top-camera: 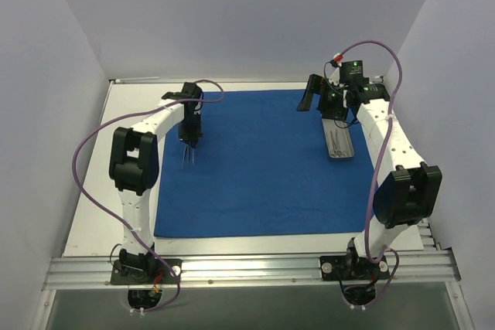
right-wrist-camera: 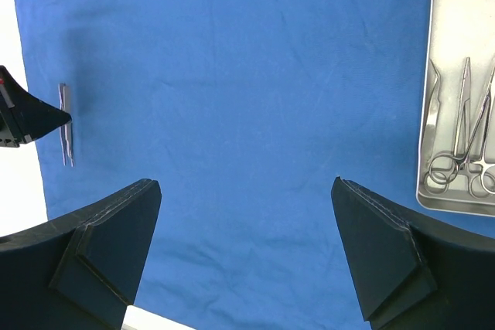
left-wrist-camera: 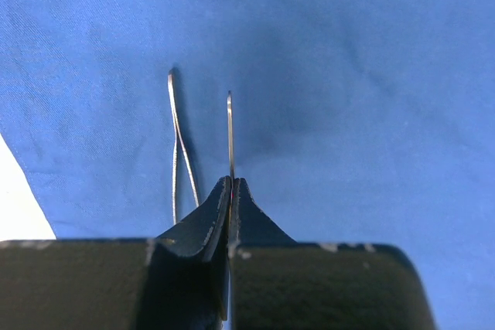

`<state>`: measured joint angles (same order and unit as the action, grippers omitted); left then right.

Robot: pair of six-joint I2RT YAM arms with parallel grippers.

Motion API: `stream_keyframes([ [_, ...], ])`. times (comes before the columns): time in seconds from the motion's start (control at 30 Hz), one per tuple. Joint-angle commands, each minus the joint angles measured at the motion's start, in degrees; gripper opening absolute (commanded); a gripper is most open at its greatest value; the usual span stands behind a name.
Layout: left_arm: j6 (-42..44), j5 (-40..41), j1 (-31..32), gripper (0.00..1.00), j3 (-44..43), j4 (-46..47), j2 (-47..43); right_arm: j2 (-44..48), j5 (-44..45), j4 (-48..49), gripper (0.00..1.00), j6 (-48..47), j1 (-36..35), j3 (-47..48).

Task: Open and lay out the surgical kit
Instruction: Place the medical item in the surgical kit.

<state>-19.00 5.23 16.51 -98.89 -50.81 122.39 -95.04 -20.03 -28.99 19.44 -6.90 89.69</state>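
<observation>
Blue cloth wrap [top-camera: 263, 168]: spread flat on the table [top-camera: 247, 246].
Left pincer [left-wrist-camera: 232, 191]: clenched on the tweezers [left-wrist-camera: 230, 129], frame left.
Right pincer [right-wrist-camera: 247, 191]: released, upper right, by the tray [right-wrist-camera: 437, 75] of forceps [right-wrist-camera: 462, 106].

Left claw [top-camera: 189, 143] grips tweezers [top-camera: 188, 158] over the spread blue cloth [top-camera: 263, 175]; a metal tray [top-camera: 339, 144] rests on its right side.

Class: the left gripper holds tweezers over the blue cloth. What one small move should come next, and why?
Probably lower the tweezers and open the left gripper to lay them on the cloth. The gripper is shut on them near the cloth's left edge, the cloth already lies spread flat, and the forceps lie in the tray.
</observation>
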Motion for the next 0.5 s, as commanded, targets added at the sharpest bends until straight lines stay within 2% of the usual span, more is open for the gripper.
stream_keyframes([
  [0.0, -0.42, 1.79, 0.27, 0.02, -2.09, -1.14, 0.57, 0.91, -0.45, -0.63, 1.0, -0.19, 0.48, 0.4],
  [0.33, -0.51, 2.41, 0.45, 0.02, -2.53, -1.58, 2.15, 1.09, -0.62, -0.71, 1.0, -0.9, 0.65, -0.66],
  [0.47, -0.59, 1.71, 0.45, 0.09, -2.1, -1.14, 2.33, 1.18, -0.62, -0.54, 1.0, -1.07, 0.66, -0.92],
])
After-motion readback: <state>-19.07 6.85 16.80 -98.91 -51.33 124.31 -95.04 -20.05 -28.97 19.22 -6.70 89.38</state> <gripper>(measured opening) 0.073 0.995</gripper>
